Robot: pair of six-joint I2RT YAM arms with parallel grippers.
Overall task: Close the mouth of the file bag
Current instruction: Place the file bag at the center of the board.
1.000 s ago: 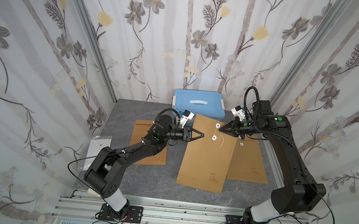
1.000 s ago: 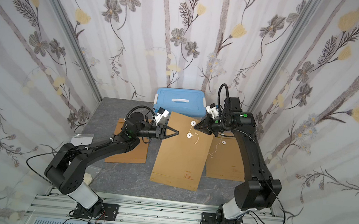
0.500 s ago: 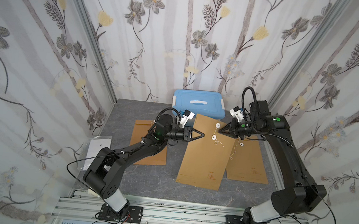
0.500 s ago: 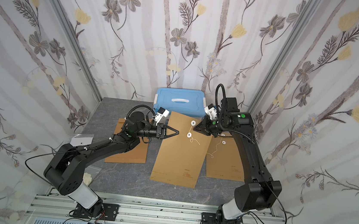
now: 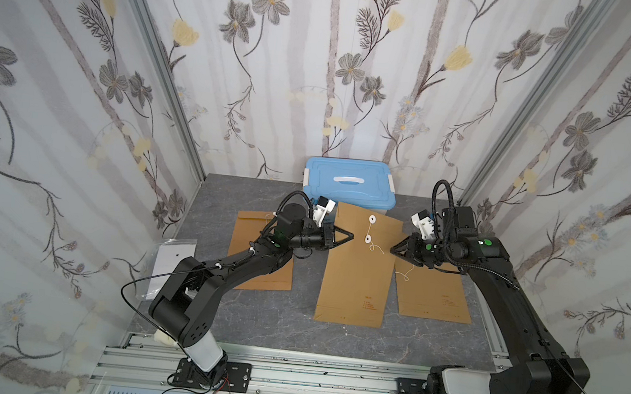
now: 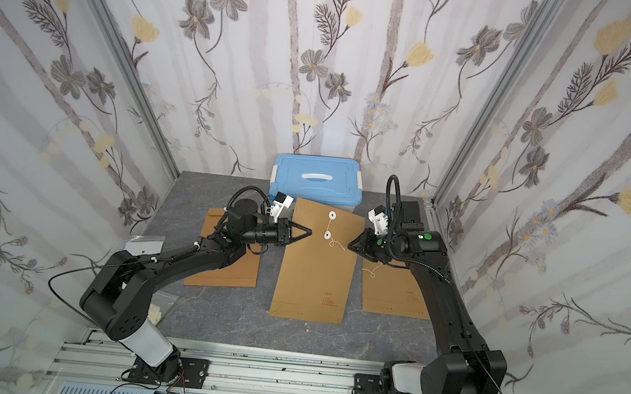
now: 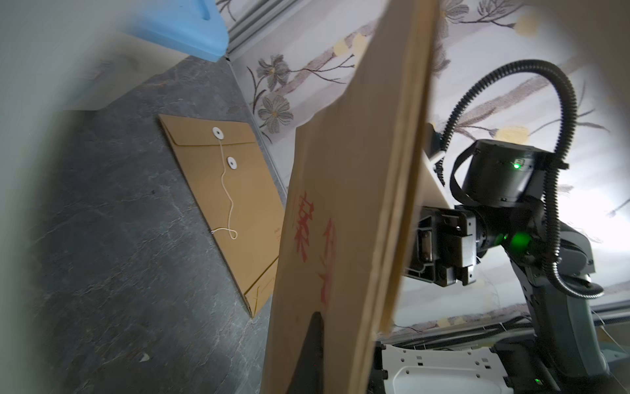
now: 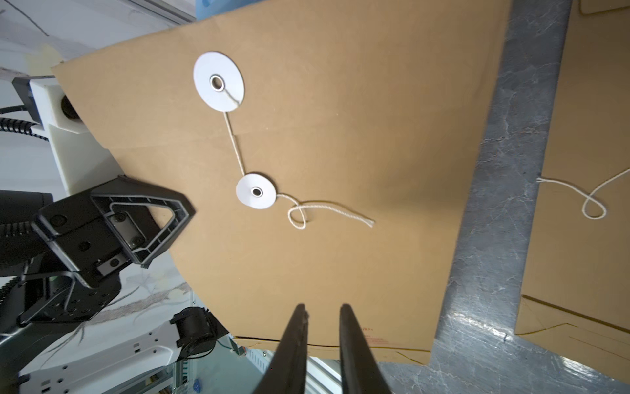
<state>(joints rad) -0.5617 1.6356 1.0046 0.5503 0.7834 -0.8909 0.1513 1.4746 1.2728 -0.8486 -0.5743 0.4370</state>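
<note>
File bag [image 5: 358, 273] is held up steeply over the middle of the grey table [image 5: 273, 332], between a second bag [image 5: 250, 225] and a third bag [image 5: 434, 296] lying flat. The small red print [image 5: 368, 305] near its close end is too small for me to read. Farther up, my left gripper [image 5: 350, 236] is clamped on its left edge, lifting that part. My right gripper [image 5: 393, 249] sits at the right edge, jaws slightly apart on nothing. The string [image 8: 327, 208] trails loose from the lower white disc [image 8: 255, 191]. Behind stands a blue box [image 5: 349, 181].

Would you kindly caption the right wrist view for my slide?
Left gripper pinches the file bag; string end loose; right gripper slightly open.
</note>
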